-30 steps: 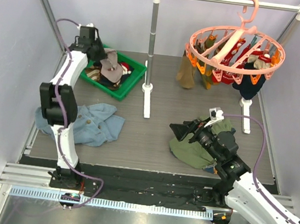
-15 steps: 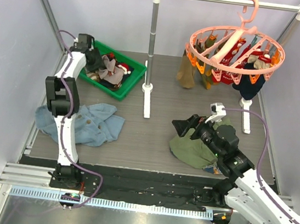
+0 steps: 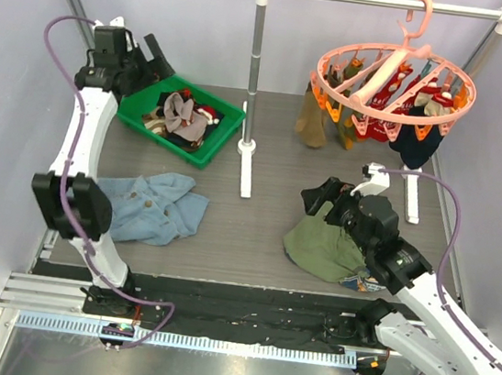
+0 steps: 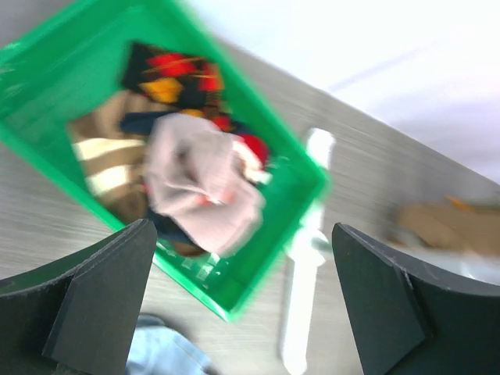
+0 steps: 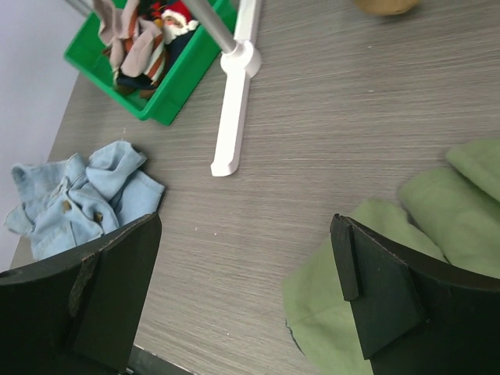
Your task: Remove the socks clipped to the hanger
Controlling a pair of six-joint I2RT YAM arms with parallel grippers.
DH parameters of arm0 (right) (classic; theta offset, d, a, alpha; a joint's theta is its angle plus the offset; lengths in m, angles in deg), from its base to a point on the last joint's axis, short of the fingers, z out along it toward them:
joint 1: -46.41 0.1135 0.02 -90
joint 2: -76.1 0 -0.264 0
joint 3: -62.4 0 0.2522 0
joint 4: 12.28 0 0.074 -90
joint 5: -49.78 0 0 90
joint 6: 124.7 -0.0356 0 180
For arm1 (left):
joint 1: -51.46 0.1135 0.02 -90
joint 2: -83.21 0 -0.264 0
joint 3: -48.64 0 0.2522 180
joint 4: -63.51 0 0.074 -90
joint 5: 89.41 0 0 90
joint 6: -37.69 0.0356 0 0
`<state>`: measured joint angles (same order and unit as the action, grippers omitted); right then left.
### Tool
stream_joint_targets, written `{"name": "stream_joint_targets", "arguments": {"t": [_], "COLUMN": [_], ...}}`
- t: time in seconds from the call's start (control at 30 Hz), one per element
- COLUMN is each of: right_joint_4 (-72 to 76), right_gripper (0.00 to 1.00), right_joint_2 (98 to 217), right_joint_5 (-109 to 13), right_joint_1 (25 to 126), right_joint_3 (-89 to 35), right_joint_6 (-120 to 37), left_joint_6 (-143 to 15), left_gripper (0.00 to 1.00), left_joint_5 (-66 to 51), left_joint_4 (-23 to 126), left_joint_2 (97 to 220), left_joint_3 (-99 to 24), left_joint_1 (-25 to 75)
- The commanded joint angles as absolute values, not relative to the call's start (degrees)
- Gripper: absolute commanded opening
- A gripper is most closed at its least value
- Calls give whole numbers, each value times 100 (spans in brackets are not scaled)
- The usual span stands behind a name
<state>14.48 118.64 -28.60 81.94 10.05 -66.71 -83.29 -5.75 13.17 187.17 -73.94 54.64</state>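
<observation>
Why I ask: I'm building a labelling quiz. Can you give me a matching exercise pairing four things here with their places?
1. round salmon-pink plastic clip hanger
2. green plastic bin
3. blue denim garment
4. large olive-green garment

A. crumpled, front right
B. hooked on grey-and-white metal rail
C. back left, holding socks
D. crumpled, front left

Pairs: 1-B, 2-C, 3-D, 4-A

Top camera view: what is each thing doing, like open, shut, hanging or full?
hanger: hanging from the rail, socks clipped on.
green bin: holds loose socks.
left end effector: open, empty, facing the bin.
right end effector: open, empty, near the olive garment.
blue shirt: crumpled on the table.
</observation>
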Motion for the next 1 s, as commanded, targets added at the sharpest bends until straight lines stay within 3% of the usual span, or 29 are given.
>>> {"name": "stream_joint_targets", "arguments": {"t": [0.0,0.33,0.47,0.7,0.97], "right_joint_4": [1853,1370,1107,563,385], "right_gripper": [100,100,100,100,100], "right_joint_2": [11890,11899,11768,11618,11565], "right_joint_5": [-2361,-2729,-3002,-3047,-3020], "right_joint_1": [8219,8219,8210,8210,8219], "right_joint_3": [540,312,407,688,689], "right_joint_6": [-6853,-6607,-6686,-6818,-6520], "left_joint_6": [-8202,-8184,-8386,-7517,-7455], "left_gripper": [100,100,100,100,100], "left_joint_5": [-2132,-3069,-3157,-2534,-2375], "left_joint_4": [1994,3260,3964,3754,3921], "left_joint_2": [17685,15794,15003,13851,13480], "left_joint_3": [-6490,-4152,-3263,-2324,-2102], "left_joint_1": [5199,3170,2967,2975,2958]}}
